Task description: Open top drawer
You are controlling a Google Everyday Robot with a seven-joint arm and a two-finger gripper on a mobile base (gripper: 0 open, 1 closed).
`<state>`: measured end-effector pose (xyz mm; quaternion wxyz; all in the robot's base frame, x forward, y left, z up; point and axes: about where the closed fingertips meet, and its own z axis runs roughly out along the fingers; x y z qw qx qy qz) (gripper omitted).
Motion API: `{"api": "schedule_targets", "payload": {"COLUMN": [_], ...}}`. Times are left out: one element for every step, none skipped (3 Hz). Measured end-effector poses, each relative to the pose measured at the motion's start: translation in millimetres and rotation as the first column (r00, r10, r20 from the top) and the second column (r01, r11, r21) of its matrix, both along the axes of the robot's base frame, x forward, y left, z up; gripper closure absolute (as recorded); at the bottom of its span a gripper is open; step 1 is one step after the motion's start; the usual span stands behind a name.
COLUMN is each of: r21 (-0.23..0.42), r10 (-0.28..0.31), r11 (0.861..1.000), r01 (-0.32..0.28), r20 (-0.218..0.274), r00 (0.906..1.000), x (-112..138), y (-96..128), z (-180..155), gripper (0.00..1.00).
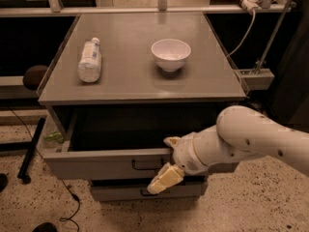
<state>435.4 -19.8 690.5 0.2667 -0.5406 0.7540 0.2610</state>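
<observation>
At the front of the grey cabinet (145, 83), seen from the one camera, the top drawer (96, 164) stands pulled out toward the viewer, and its inside is dark; its small black handle (144, 166) sits at the middle of the front panel. Just right of this handle is the gripper (160, 165), at the end of the white arm (251, 139) that comes in from the right; its two pale yellow fingers (165, 178) stand spread apart, one by the upper edge of the panel, the other lower, and it holds nothing. Below, a lower drawer (116, 191) is closed; on the cabinet top lie a plastic bottle (90, 60) on its side and a white bowl (171, 53), well apart.
</observation>
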Motion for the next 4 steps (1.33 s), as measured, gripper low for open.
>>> {"api": "schedule_targets", "payload": {"r21": [0.000, 0.002, 0.002, 0.014], "r10": [-0.015, -0.023, -0.023, -0.027], "r11": [1.000, 1.000, 1.000, 1.000], "r01": [0.015, 0.023, 0.023, 0.027], "r20": [0.001, 0.003, 0.003, 0.008], "r00": [0.9999, 0.9997, 0.9997, 0.9996], "x": [-16, -24, -24, -32], "y": [-13, -20, -20, -24], "z": [3, 5, 5, 4], "gripper": [0.42, 0.66, 0.89, 0.92]}}
